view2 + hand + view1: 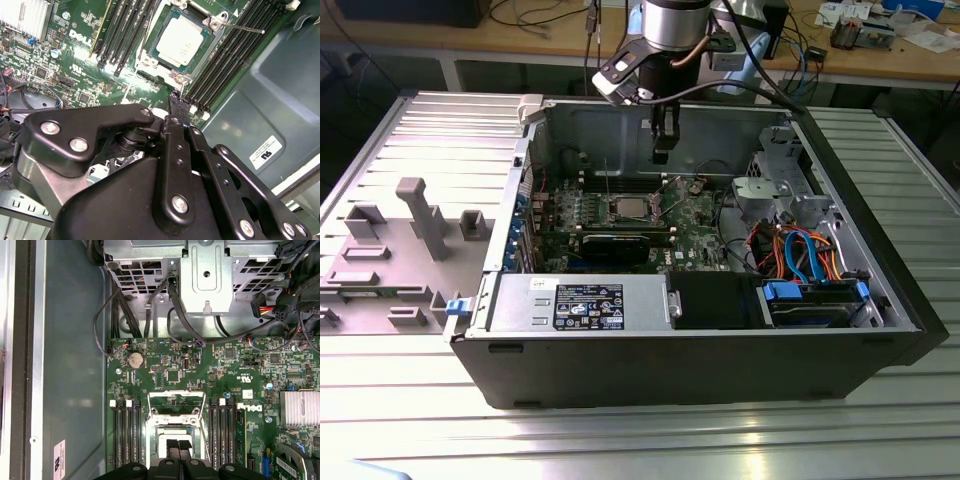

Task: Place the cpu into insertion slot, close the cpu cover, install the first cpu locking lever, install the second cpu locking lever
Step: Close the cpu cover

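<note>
End effector (179, 103) is hanging just above the motherboard with its black fingers drawn together and nothing between them; in the first wrist view its tips (179, 444) are sitting directly over the cpu (181, 42). The cpu is lying flat and square inside the insertion slot (206, 50), and its dull silver top is catching a soft glare. A silvery metal rim with bright screw heads at the corners is framing it.

Beyond the chip, the cpu cover (177, 393) is standing open. It is a thin silvery frame, and the board is showing through its large window. One slim locking lever (245, 28) is jutting out past the socket corner, across the memory slots (225, 65).

Judging from this, the cover is the step in hand. Doing it well is calling for a push on the frame's free edge, so that it is swinging down evenly. The fingers should be staying off the chip's top and clear of the loose lever.

Farther out, the open computer case (720, 370) is resting on the ribbed metal table (640, 440).
</note>
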